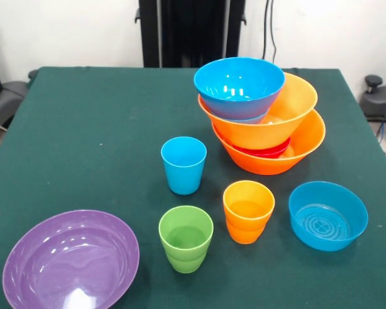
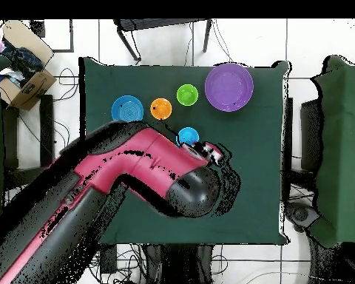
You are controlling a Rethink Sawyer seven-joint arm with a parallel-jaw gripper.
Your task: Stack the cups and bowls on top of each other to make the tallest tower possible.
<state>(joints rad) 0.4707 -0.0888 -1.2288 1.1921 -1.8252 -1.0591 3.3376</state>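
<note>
The tower [image 1: 264,122] stands at the back right in the front view. Its base is a large orange bowl [image 1: 289,154] holding a small red bowl [image 1: 265,152]. A second orange bowl [image 1: 296,106] sits above that, with a large blue bowl [image 1: 239,87] tilted on top. A blue cup [image 1: 183,164], a green cup [image 1: 186,238] and an orange cup [image 1: 248,211] stand apart and upright. A smaller blue bowl [image 1: 328,215] and the purple bowl [image 1: 71,261] sit near the front. In the overhead view the arm [image 2: 136,170] hides the tower. Its gripper end [image 2: 214,153] shows beside the blue cup [image 2: 188,136].
The green-covered table [image 1: 83,129] carries everything. In the overhead view the purple bowl [image 2: 229,86], green cup [image 2: 187,95], orange cup [image 2: 161,109] and blue bowl [image 2: 126,109] line the far edge. A cardboard box [image 2: 21,74] sits off the table at left.
</note>
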